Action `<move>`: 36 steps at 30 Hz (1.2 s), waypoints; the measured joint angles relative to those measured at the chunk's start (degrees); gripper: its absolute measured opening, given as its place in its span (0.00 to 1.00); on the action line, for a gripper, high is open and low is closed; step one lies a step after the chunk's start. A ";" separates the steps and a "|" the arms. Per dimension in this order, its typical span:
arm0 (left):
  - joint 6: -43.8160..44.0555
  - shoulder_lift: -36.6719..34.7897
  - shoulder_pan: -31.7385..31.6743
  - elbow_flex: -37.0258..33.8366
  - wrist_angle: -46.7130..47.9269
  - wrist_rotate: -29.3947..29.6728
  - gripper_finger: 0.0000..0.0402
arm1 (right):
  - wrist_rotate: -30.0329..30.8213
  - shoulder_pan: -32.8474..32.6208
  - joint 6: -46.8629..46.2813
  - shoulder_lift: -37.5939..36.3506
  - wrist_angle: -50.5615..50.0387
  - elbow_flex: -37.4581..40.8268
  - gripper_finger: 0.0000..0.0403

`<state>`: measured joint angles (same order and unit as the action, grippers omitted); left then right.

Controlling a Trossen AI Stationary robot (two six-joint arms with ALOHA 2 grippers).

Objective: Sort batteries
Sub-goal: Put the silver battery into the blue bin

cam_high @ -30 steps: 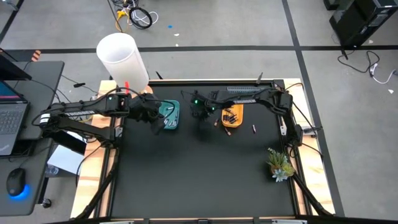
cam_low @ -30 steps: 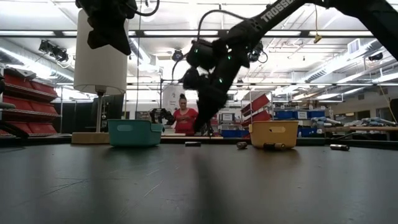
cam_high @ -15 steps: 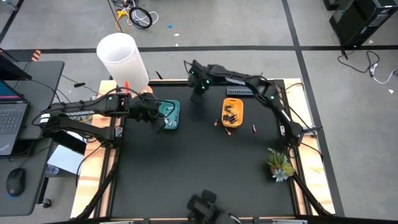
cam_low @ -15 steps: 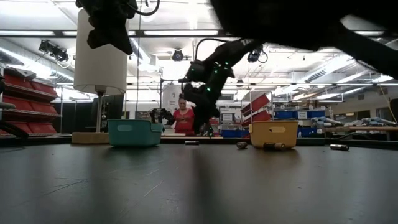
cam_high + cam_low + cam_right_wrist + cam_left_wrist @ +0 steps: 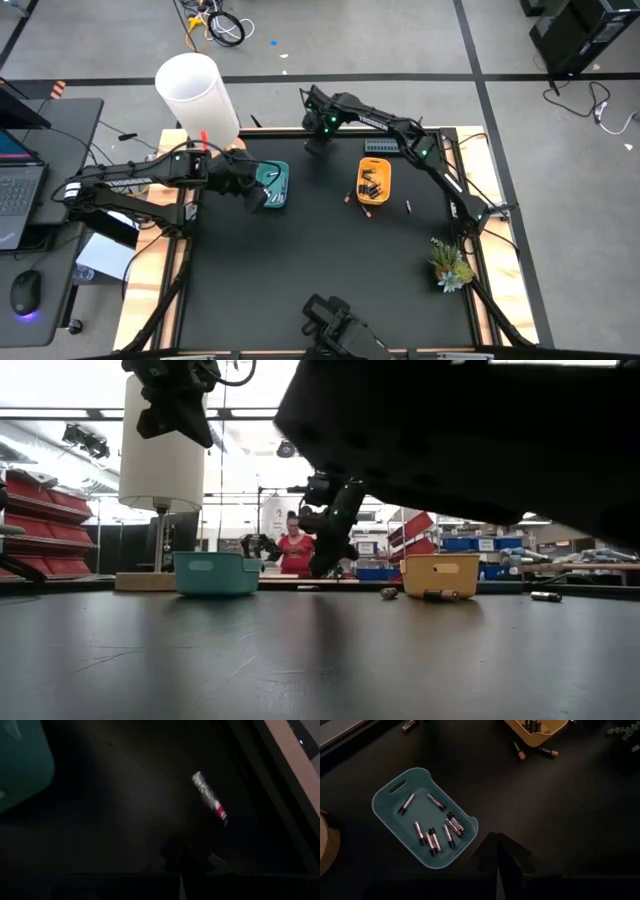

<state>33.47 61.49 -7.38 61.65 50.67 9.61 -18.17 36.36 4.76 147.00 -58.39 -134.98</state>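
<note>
A: Where are the batteries?

B: They are split up. Silver ones (image 5: 431, 840) lie in the teal tray (image 5: 390, 810) on the left part of the black counter (image 5: 320, 270). Dark ones with copper ends (image 5: 371, 186) lie in the yellow tray (image 5: 384, 172) to its right. A few loose ones (image 5: 547, 752) lie on the counter just beside the yellow tray, and another (image 5: 408, 207) lies farther right.

A: Any elsewhere?

B: One silver battery with a red end (image 5: 209, 799) lies alone on the counter near the back edge, between the two trays.

A: And the right end effector (image 5: 314, 137)?

B: It sits at the back edge of the counter, above that lone battery. Its fingers are together and hold nothing; the battery lies apart from them.

A: The left end effector (image 5: 258, 197)?

B: It hangs over the near side of the teal tray. Its fingers (image 5: 507, 857) are pressed together with nothing between them.

A: Anything else on the counter?

B: A small green plant (image 5: 449, 265) stands near the right edge. In the low view, a person in red (image 5: 297, 552) stands in the room beyond.
</note>
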 joint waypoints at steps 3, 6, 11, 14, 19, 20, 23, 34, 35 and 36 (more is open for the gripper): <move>-0.04 0.00 0.00 0.00 -0.02 0.00 0.05 | -0.05 0.02 0.34 -0.05 -1.02 0.03 0.02; 0.07 0.00 0.00 0.00 -0.44 0.00 0.05 | -1.83 0.12 -0.14 -1.61 -1.50 0.09 0.04; 0.09 1.82 -0.59 0.07 -4.24 0.05 0.05 | -2.69 0.33 0.19 -8.00 -4.46 0.02 0.07; -3.63 5.69 -2.95 0.04 -8.53 -2.76 0.05 | 0.01 0.36 0.89 -12.79 -4.65 0.09 0.06; -10.53 15.77 -9.42 0.06 -16.96 -12.13 0.05 | 4.75 1.09 2.82 -22.37 -6.46 -0.11 0.03; -11.22 17.91 -10.93 0.23 -17.96 -13.12 0.05 | 5.63 1.36 2.94 -23.64 -7.56 -0.05 0.03; -12.97 24.85 -15.23 2.26 -20.14 -15.77 0.05 | 7.17 1.93 2.94 -26.76 -11.07 0.13 0.02; -26.29 47.51 -23.70 24.42 -13.06 -14.77 0.21 | 7.73 1.90 3.39 -34.25 -19.09 0.10 0.07; -27.87 49.51 -24.12 27.13 -11.74 -14.45 0.25 | 7.71 1.90 3.47 -34.71 -19.31 0.09 0.06; -29.12 51.51 -24.53 29.66 -10.80 -14.10 0.29 | 7.69 1.90 3.79 -35.04 -19.44 0.09 0.06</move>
<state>4.35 113.01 -31.90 91.30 39.87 -4.50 -10.48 38.26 8.56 111.97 -77.83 -134.89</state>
